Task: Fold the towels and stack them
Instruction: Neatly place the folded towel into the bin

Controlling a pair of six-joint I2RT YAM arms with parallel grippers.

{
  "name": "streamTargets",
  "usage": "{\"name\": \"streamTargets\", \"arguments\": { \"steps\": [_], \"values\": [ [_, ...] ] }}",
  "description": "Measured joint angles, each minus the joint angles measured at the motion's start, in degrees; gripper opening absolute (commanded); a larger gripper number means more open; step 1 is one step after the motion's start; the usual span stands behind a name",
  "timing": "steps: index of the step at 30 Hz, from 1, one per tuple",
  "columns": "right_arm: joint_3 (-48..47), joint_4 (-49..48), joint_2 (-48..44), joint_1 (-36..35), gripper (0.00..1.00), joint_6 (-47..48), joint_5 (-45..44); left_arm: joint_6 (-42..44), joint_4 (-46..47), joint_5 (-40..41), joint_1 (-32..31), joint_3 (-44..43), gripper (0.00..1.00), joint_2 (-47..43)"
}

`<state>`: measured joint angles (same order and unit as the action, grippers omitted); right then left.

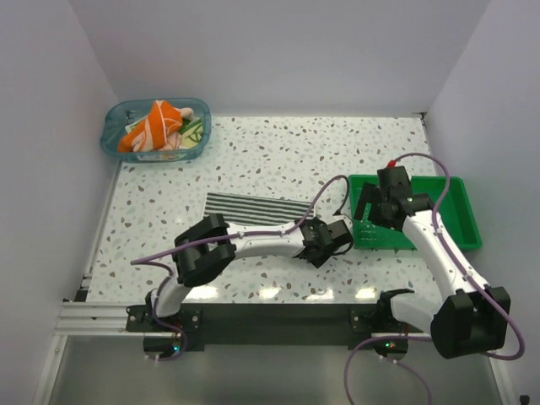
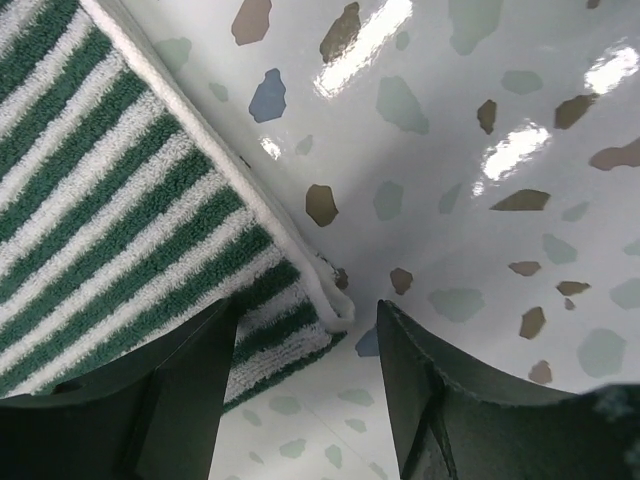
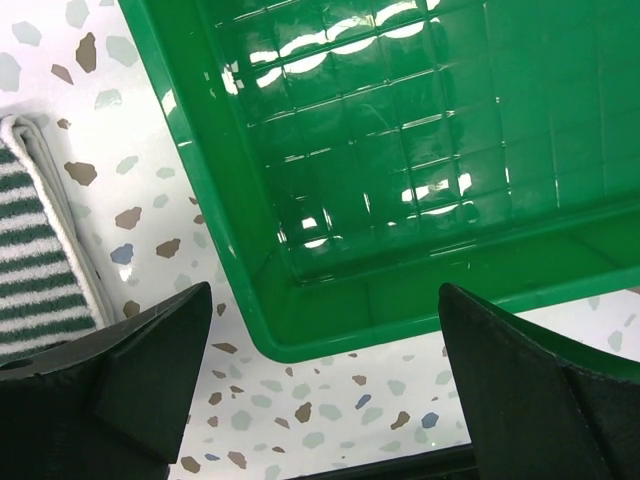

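Lying flat near the middle of the table (image 1: 278, 152), the striped towel (image 1: 257, 207) forms a long band running from 9 to 3 o'clock. Its edge looks doubled in the right wrist view, so it may be folded once, though that is hard to confirm. The orange towel (image 1: 152, 126) and the green towel (image 1: 192, 131) sit bunched in the blue bin (image 1: 114, 143) at the table's 10 o'clock corner, well apart from the work.

The left gripper (image 2: 305, 340) is down at the striped towel's 3 o'clock end. Its jaws stand apart, straddling the near corner without pinching it; one finger (image 2: 180, 400) sits over the pile and the other over bare table.

The step in hand appears to be grabbing this corner for a fold. To do it well, the claw should:
- reach past the hem so it catches every layer;
- close firmly before lifting;
- carry the end straight toward 9 o'clock, keeping the edges aligned.

The right gripper (image 3: 325, 300) hangs spread wide and empty over the near-left corner of the green tray (image 1: 460, 215), at the table's 3 o'clock side.
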<state>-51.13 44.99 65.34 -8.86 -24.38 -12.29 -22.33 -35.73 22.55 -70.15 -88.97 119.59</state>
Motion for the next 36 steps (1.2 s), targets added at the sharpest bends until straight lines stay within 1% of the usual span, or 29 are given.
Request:
{"name": "streamTargets", "arguments": {
  "steps": [3,9,10,12,13,15,16,17,18,23,28,32,36],
  "values": [
    [0.07,-0.07,0.0,-0.02,0.99,-0.09,0.33,0.7,0.09,1.11,0.0,-0.28,0.63,1.38],
    [0.28,-0.92,0.0,-0.02,0.99,-0.2,1.79,0.92,1.18,3.28,-0.02,-0.24,0.54,1.81],
    [0.44,-1.05,0.0,-0.02,0.99,-0.26,1.95,0.92,1.38,3.54,-0.02,-0.11,0.48,1.86],
    [0.85,-1.22,0.0,0.0,0.99,-0.31,2.6,0.81,2.16,4.31,0.02,0.42,0.4,1.9],
    [0.96,-1.29,0.0,0.0,0.99,-0.31,2.89,0.74,2.51,4.66,0.07,0.7,0.31,1.9],
    [1.03,-1.38,0.04,0.0,0.99,-0.33,3.34,0.59,3.58,5.05,0.31,1.46,0.2,1.9],
    [1.03,-1.51,0.04,0.0,0.99,-0.35,3.78,0.57,4.46,5.27,0.55,2.12,0.08,1.68],
    [1.03,-1.64,0.04,0.0,0.99,-0.39,4.24,0.46,5.4,5.38,0.83,2.95,0.01,1.31],
    [1.03,-1.84,0.09,0.0,0.99,-0.46,4.59,0.5,6.12,5.35,1.09,3.65,0.0,0.9],
    [1.03,-3.45,0.5,0.0,0.99,-1.75,8.5,0.22,11.87,3.78,3.56,10.69,0.0,-3.76],
    [1.03,-7.96,2.8,-0.04,0.99,-5.53,15.82,-1.09,13.88,0.26,7.41,17.92,0.0,-9.94],
    [1.03,-12.74,5.2,-1.09,0.99,-9.29,20.65,-1.31,14.01,-1.18,9.46,19.45,0.0,-12.63],
    [1.03,-18.32,8.7,-3.82,0.99,-13.55,23.89,-1.97,14.34,-1.9,10.08,20.11,0.0,-15.04]
  ]
}}
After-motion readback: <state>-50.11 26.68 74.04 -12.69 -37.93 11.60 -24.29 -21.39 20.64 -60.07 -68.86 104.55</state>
